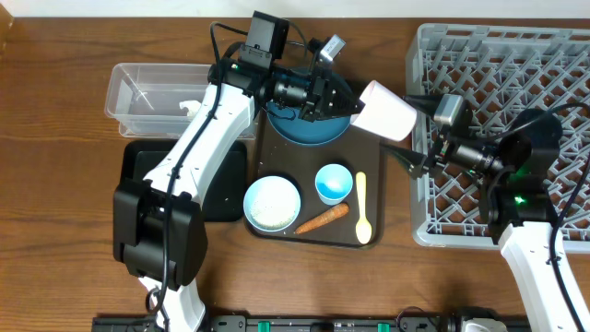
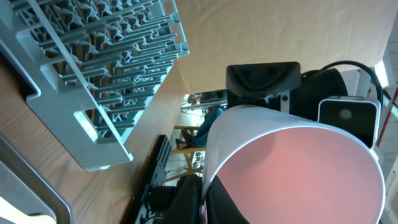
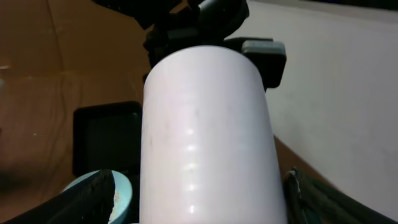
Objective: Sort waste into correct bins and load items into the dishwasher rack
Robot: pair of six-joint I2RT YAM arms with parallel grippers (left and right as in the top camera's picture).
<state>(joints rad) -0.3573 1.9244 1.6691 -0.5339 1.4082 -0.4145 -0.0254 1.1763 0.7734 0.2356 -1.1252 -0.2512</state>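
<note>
pink cup (image 1: 387, 109) is up in the air between the brown tray (image 1: 383, 189) and the dishwasher rack (image 1: 516, 55). its long axis runs roughly 10-to-4, glossy pale outside, pink inside. left gripper (image 1: 355, 103) is clamped on the mouth end. right gripper (image 1: 398, 126) waits at the cup's 4 o'clock, jaws spread wide and empty.

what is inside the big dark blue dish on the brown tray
The visible near part of the dark blue dish looks bare. The left arm covers its far half, so anything there is hidden.
</note>
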